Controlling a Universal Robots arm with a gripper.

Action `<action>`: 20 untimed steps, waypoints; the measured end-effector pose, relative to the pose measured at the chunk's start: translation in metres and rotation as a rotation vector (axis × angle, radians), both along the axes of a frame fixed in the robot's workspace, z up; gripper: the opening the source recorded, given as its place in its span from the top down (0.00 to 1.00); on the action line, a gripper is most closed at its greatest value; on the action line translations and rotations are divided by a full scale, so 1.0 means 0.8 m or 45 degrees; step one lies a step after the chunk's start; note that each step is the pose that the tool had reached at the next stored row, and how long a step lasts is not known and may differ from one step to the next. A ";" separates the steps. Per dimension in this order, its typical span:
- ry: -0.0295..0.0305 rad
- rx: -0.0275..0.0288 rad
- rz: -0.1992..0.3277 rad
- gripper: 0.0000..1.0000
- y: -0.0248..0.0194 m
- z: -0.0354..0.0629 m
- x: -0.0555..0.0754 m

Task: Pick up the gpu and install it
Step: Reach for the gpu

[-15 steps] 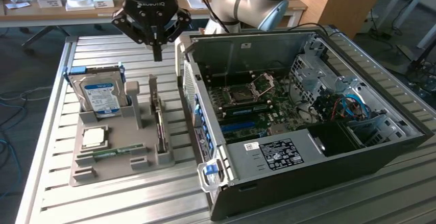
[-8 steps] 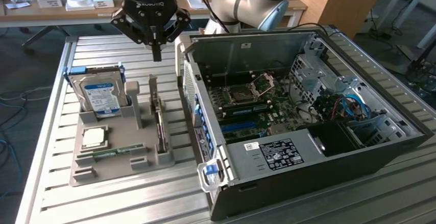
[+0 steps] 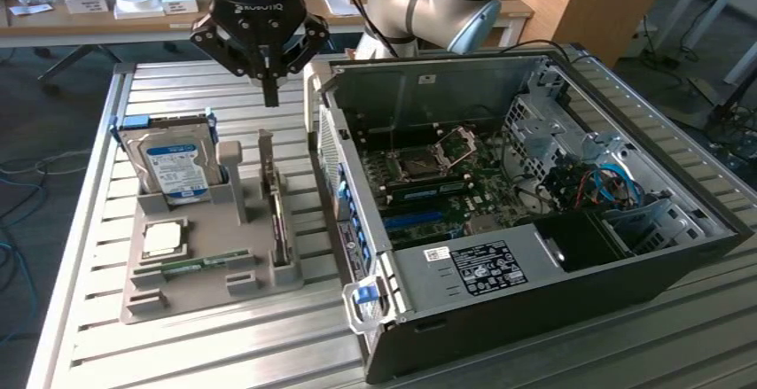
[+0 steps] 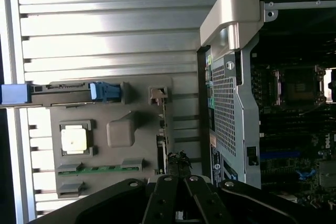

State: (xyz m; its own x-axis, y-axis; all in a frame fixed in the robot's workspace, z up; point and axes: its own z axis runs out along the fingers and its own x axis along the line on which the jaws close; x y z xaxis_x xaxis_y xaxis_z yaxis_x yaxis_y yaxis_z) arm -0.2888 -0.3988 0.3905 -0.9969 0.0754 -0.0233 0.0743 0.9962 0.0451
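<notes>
Beneath the gripper point(image 3: 271, 98) (closed): gpu point(image 3: 277, 216).

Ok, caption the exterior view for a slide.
Closed gripper hangs above the graphics card standing in its gray holder, beside the open computer case.

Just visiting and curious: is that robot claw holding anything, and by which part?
Nothing is held. The gripper is shut and empty, hanging above the gpu, which stands on edge in the grey tray.
</notes>
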 end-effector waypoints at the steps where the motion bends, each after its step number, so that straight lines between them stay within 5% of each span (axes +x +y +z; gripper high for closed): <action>1: 0.0001 0.0000 0.000 0.89 0.0000 0.000 -0.001; 20: -0.0001 0.0000 0.000 0.89 0.0003 -0.001 -0.012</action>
State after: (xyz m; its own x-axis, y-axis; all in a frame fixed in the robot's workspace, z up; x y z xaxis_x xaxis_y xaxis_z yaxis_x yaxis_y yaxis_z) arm -0.2985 -0.3986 0.3900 -0.9969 0.0753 -0.0234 0.0742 0.9962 0.0451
